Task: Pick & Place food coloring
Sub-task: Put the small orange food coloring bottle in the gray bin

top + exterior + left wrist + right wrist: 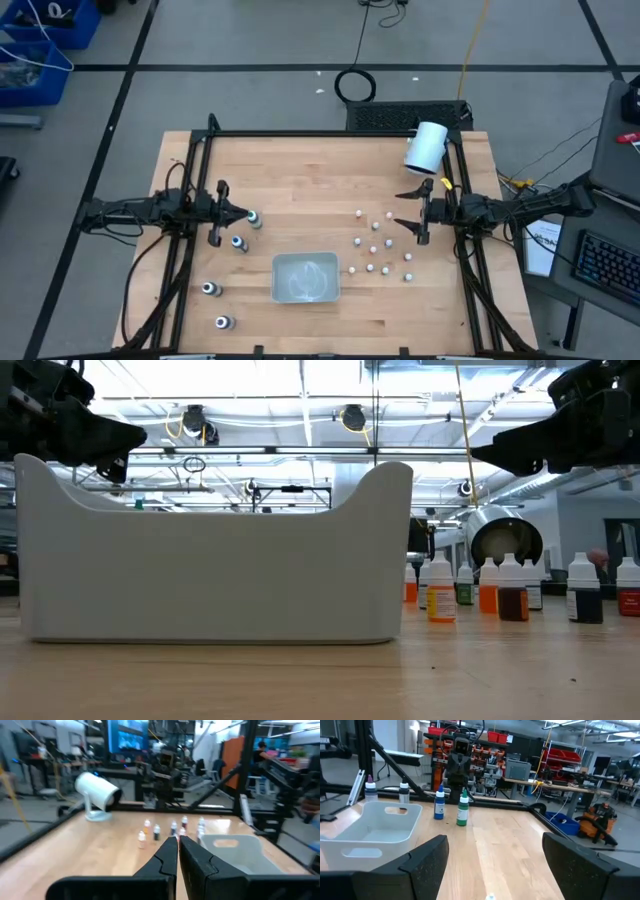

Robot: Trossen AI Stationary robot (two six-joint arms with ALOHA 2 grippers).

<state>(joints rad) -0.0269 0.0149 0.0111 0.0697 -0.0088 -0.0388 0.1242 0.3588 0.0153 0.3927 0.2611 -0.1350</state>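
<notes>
Care matters for the likely next pick: in the high view the right gripper [408,208], fingers spread wide, hovers just beside the cluster of small food coloring bottles [378,247] and should drop squarely over one without toppling neighbours. The left wrist view shows the left gripper [177,851] with fingers pressed together, tray [235,851] just ahead, arm level above the tabletop [75,855].

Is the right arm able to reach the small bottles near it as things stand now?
Probably yes. The right gripper is open and hovers at the edge of the small bottles, with nothing between them. The tray and the white cylinder lie off to the sides, clear of the way.
</notes>
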